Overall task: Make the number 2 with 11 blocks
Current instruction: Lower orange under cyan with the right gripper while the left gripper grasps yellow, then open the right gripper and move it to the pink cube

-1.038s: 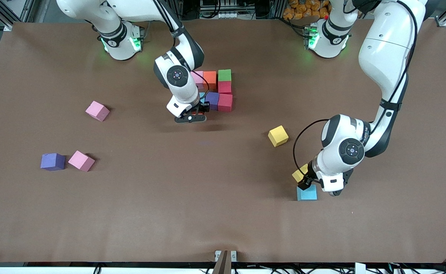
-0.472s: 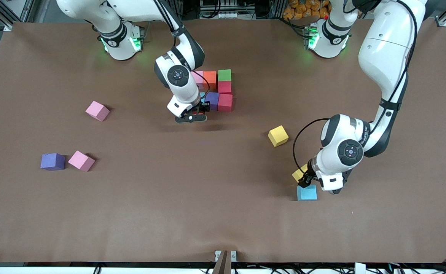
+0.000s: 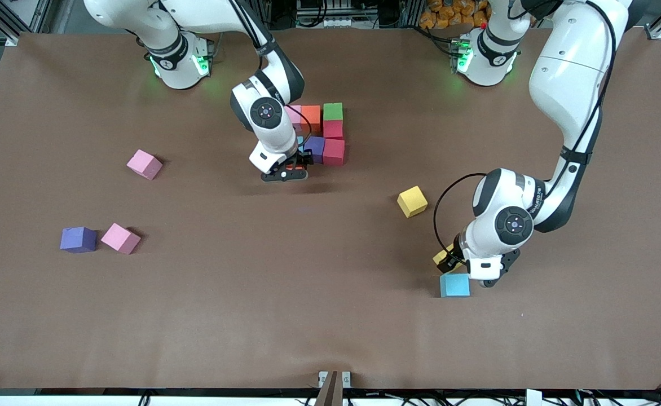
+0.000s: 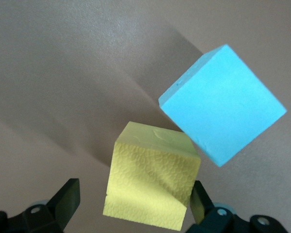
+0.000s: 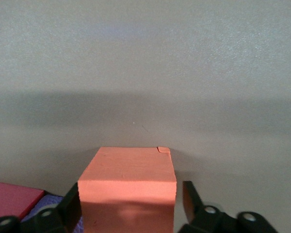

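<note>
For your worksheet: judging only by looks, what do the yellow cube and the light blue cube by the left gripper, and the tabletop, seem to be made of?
Yellow cube: probably foam; matte, with a pebbled, dimpled face and a nicked edge.
Light blue cube: likely the same foam; matte, finely grained, slightly ragged edges.
Tabletop: a brown matte covering, maybe paper or felt; no glare, material uncertain.

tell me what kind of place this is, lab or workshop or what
Most likely a robotics lab: two white arms are bolted along one edge of a brown-covered table, foam blocks lie scattered for a building exercise, and aluminium framing and cables stand by the arms' bases.
</note>
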Robot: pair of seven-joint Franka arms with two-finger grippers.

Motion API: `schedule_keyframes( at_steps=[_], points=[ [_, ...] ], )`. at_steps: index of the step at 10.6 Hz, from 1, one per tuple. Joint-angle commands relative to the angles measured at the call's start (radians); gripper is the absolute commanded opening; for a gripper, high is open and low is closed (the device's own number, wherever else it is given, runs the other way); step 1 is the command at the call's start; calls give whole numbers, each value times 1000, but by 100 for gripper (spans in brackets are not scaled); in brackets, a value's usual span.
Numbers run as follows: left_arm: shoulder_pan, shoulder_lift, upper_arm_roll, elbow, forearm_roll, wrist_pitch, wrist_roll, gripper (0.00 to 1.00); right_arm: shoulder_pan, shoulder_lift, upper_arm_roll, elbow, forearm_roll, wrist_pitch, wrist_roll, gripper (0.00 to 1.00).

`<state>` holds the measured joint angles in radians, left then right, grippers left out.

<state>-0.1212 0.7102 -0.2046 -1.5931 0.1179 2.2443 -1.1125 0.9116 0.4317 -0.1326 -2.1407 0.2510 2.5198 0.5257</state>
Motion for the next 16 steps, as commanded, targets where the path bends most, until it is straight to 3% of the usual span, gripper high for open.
schedule_keyframes(
  at_steps=[1, 5, 8, 9, 12, 15, 16],
  points=[
    [-5, -6, 5, -11, 17, 1, 29, 100, 1, -1, -6, 12, -12, 4, 11, 97],
    [3, 15, 5, -8, 14, 47, 31, 100, -57, -82, -4, -5, -15, -15, 5, 100],
    [5, 29, 5, -7, 16, 72, 31, 100, -118, -163, -1, -5, -15, -103, 2, 100],
    [5, 32, 5, -7, 16, 74, 31, 100, -181, -206, -2, -2, -16, -165, -9, 100],
    [6, 41, 7, -5, 19, 90, 33, 100, -412, -214, -1, 42, -38, -174, -70, 100],
    [6, 41, 7, -5, 17, 90, 31, 100, -659, -170, 2, 140, -149, -179, -328, 100],
    [6, 41, 7, -5, 17, 90, 31, 100, -727, -139, 2, 177, -151, -182, -427, 100]
  ],
)
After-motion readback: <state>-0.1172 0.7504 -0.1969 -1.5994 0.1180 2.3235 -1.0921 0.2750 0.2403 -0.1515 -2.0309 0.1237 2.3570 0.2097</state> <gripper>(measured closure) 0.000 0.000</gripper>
